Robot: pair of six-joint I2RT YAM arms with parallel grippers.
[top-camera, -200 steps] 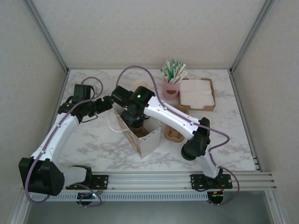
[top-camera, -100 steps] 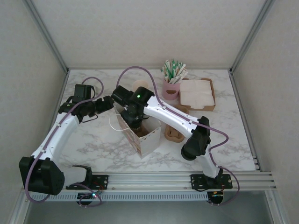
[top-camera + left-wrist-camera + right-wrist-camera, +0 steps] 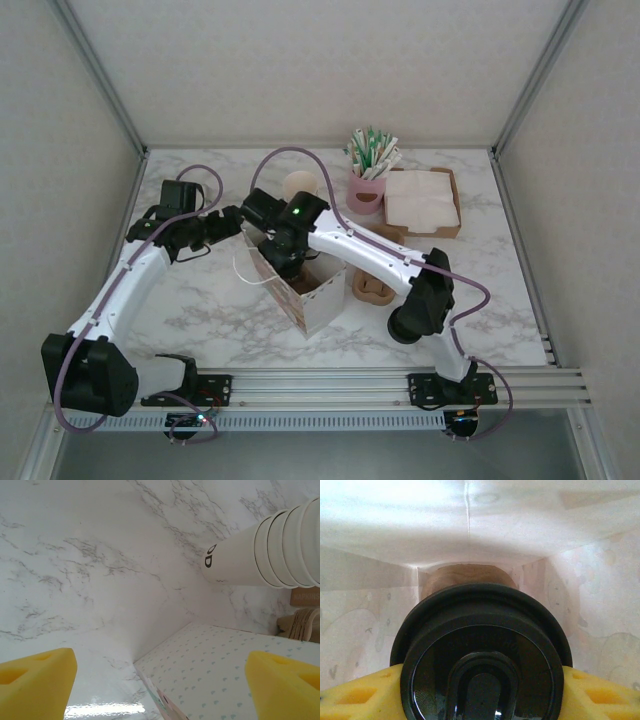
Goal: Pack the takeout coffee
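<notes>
Your takeout coffee (image 3: 481,650) is inside the paper bag (image 3: 365,615), clamped between the right end effector's (image 3: 480,700) pads, bag walls close all round. Your left end effector (image 3: 160,680) gapes empty beside the bag; a cream cup stack (image 3: 272,550) stands on the surface (image 3: 75,555) beyond.

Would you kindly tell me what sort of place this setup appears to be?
Probably a mock café takeout counter in a robot test cell: a marble-look table with stacked paper cups, a pink pot of wrapped sticks, napkins, and a lidded coffee inside a paper bag.
</notes>
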